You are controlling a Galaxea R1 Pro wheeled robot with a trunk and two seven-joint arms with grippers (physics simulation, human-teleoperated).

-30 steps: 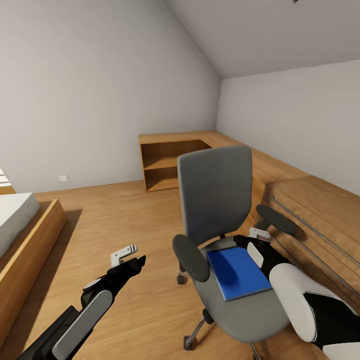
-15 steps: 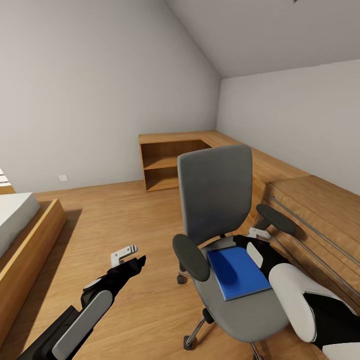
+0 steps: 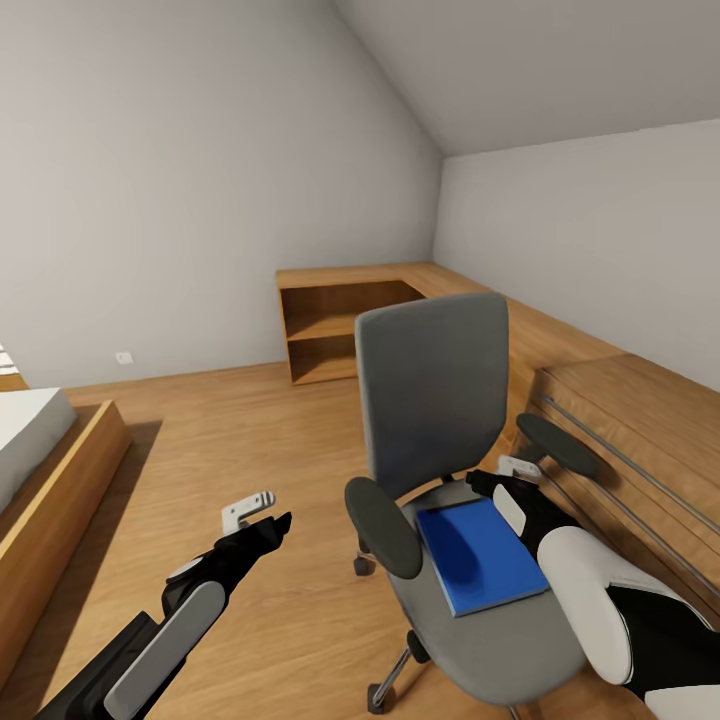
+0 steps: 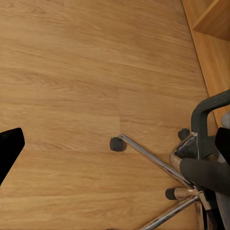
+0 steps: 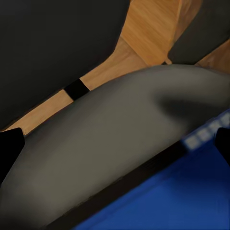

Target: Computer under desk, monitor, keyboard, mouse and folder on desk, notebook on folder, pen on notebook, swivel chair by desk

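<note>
Bedroom floor is sliding slightly in head view as the swivel chair [image 3: 440, 420] and folder [image 3: 480, 557] are shifting nearer-right against the right gripper [image 3: 517, 470], opening unreadable; left gripper [image 3: 255, 510] is hovering, spread wide over floor.

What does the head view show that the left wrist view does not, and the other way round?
The head view alone has the blue folder lying on the chair seat, the chair's grey backrest, the open wooden shelf unit, the bed edge and both arms. The left wrist view alone has a close look down on a castor. Both share the swivel chair with its chrome legs, and the plank floor.
</note>
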